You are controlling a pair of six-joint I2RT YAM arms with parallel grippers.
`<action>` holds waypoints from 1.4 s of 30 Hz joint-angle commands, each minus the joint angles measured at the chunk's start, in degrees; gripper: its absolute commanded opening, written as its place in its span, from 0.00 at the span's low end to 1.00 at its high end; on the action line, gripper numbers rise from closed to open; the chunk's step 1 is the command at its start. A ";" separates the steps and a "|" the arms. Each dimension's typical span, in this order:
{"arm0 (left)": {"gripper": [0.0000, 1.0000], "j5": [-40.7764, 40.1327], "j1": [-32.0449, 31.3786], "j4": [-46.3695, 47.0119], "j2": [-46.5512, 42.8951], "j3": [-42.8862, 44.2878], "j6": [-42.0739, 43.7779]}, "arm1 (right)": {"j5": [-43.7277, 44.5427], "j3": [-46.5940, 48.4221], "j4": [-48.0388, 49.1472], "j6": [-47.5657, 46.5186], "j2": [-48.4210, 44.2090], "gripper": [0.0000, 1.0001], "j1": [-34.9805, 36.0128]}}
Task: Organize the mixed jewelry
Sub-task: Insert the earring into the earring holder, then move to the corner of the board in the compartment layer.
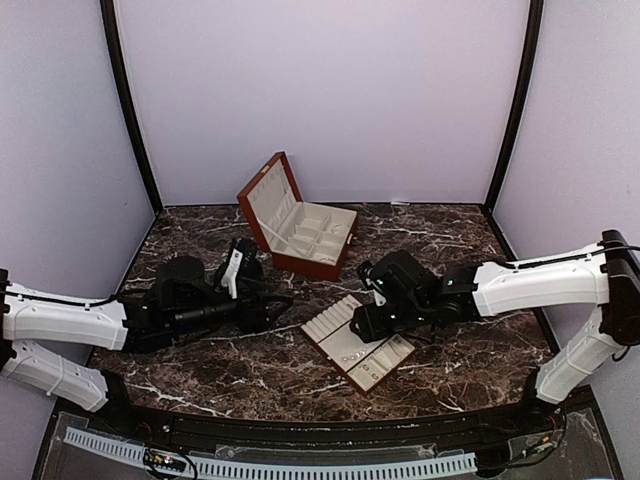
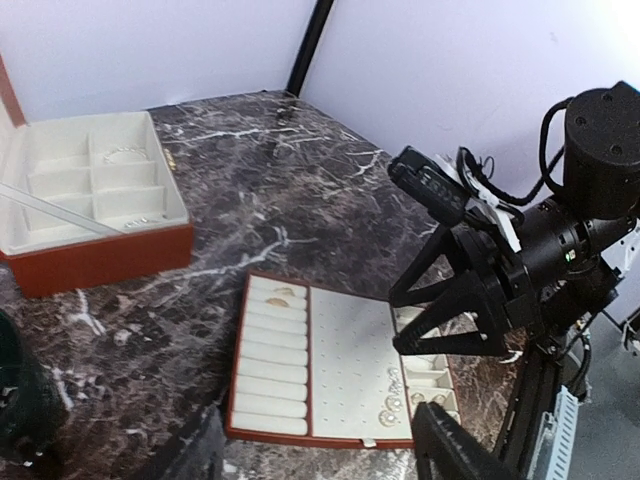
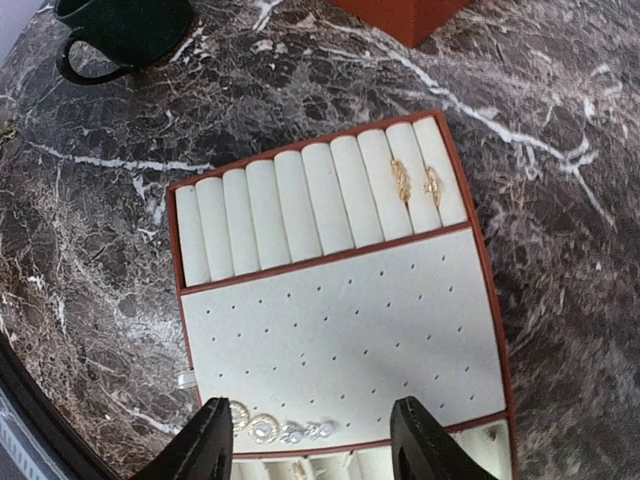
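The mixed jewelry (image 3: 290, 430) lies mostly on the flat cream tray (image 3: 340, 330), which sits near the middle of the marble table (image 1: 470, 370), a little to the right; two gold rings (image 3: 402, 182) are tucked between the padded rolls at one end of it, and a short row of pale studs (image 3: 265, 430) rests along the opposite edge of the perforated panel, just beside the small compartments; the right gripper (image 3: 310, 412) hangs over that row, released, its fingers (image 3: 205, 445) spread with nothing between them; the left gripper (image 2: 320, 430) is to the left of the tray, pointed toward it, likewise released and empty; farther back at centre stands the open red-brown box (image 1: 305, 264), a thin pale chain (image 2: 125, 153) lying in one of its cream compartments; the dark green cup (image 3: 125, 25) is on the left, beside the left arm.
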 commanded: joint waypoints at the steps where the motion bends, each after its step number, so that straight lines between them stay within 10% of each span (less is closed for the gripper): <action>1: 0.72 -7.36 2.87 -14.75 -6.14 4.84 -2.65 | -4.42 -3.04 7.88 0.14 -1.41 0.63 -4.86; 10: 0.80 -3.51 17.27 -34.36 -8.85 11.21 -6.35 | -9.02 -2.34 7.51 -11.04 2.59 0.66 -15.60; 19: 0.85 5.37 29.16 -24.07 7.54 22.77 -4.27 | -9.46 -2.34 10.63 -13.77 4.56 0.64 -18.04; 42: 0.89 5.61 32.16 -23.78 29.60 45.59 5.71 | -9.56 -10.18 1.51 -14.47 -3.21 0.38 -17.99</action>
